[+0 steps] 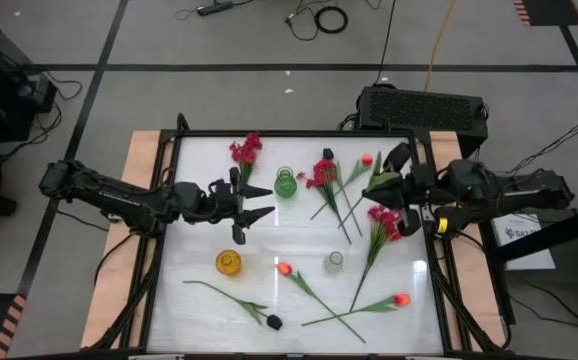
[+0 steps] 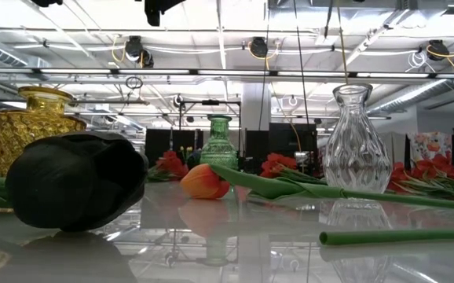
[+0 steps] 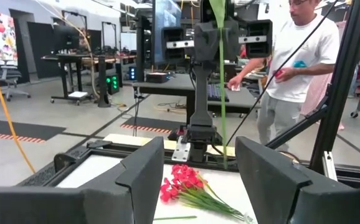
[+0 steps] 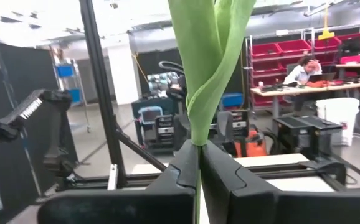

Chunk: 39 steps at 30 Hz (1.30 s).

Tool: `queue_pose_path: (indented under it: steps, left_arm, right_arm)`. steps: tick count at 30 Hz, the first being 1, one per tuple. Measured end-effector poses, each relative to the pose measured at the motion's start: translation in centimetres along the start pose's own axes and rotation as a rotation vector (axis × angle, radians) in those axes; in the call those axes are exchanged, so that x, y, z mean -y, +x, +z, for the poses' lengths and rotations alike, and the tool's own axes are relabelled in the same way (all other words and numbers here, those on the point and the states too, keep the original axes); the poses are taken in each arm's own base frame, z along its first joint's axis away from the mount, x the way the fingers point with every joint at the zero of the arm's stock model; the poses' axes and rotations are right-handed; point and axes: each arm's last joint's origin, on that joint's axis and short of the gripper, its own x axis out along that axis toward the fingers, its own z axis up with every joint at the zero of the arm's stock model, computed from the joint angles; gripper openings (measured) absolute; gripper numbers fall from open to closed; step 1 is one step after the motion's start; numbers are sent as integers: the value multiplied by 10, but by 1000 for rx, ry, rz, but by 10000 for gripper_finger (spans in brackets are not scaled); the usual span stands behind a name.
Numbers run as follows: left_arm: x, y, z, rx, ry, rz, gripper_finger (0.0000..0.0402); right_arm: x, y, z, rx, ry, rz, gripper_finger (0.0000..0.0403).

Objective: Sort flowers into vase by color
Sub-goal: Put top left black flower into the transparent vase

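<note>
Jaws of the left gripper (image 1: pixel 257 201) stand spread and empty in the high view, left of centre, pointing toward the green vase (image 1: pixel 285 183) just beside their tips. A crimson-pink spray (image 1: pixel 245 150) lies just above that gripper, toward the upper left of the white tabletop (image 1: pixel 199 300). At right of centre the right gripper (image 1: pixel 394 178) is clenched on a green-stemmed tulip (image 1: pixel 367 160) and another tulip's orange-red bud shows just up and left of it. More crimson-pink sprays (image 1: pixel 321 176) lie between the two grippers and below the right one. In the lower half lie a yellow vase (image 1: pixel 228 262), a clear vase (image 1: pixel 335 260), two more orange-red tulips (image 1: pixel 285 268) and a black bloom (image 1: pixel 273 322).

Low view: no gripper shows. The black bloom (image 2: pixel 74 190) fills the lower left, the yellow vase (image 2: pixel 34 126) behind it; a tulip bud (image 2: pixel 205 181) lies at centre before the green vase (image 2: pixel 218 141); the clear vase (image 2: pixel 356 141) stands at right.

Left wrist view: the left gripper's two dark fingers (image 3: pixel 144 174) stand well apart at the bottom with nothing between them; a crimson-pink spray (image 3: pixel 181 182) lies on the tabletop beyond the gap. Farther off, the right arm holds a green stem (image 3: pixel 222 74) upright. A person in a white shirt (image 3: pixel 301 50) stands at upper right.

Right wrist view: the right gripper (image 4: pixel 198 163) has its jaws pressed together on the tulip's stem and leaf (image 4: pixel 208 62), which rises from between them to the top of the frame.
</note>
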Motion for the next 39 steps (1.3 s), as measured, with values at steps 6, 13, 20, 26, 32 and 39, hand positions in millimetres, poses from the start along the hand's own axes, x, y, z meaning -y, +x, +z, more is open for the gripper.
queue_pose_path:
  steps: [6,13,20,26,32,39]
  left_arm:
    - [-1,0,-3,-27,-53,26,206]
    - [-4,4,-8,-181,-51,200,206]
    - [1,18,-9,-224,-44,180,206]
    - [7,39,-13,-253,-27,170,206]
    - [13,54,-19,-309,-6,105,206]
    - [16,61,-13,-315,-2,97,206]
  right_arm:
    - [0,-4,-18,60,25,24,0]
    - [3,-6,-39,113,27,13,0]
    - [0,-11,-42,78,47,40,0]
    - [-2,-21,-33,129,32,52,0]
    - [-2,-24,-31,144,20,52,0]
    - [-1,-24,-32,130,20,50,0]
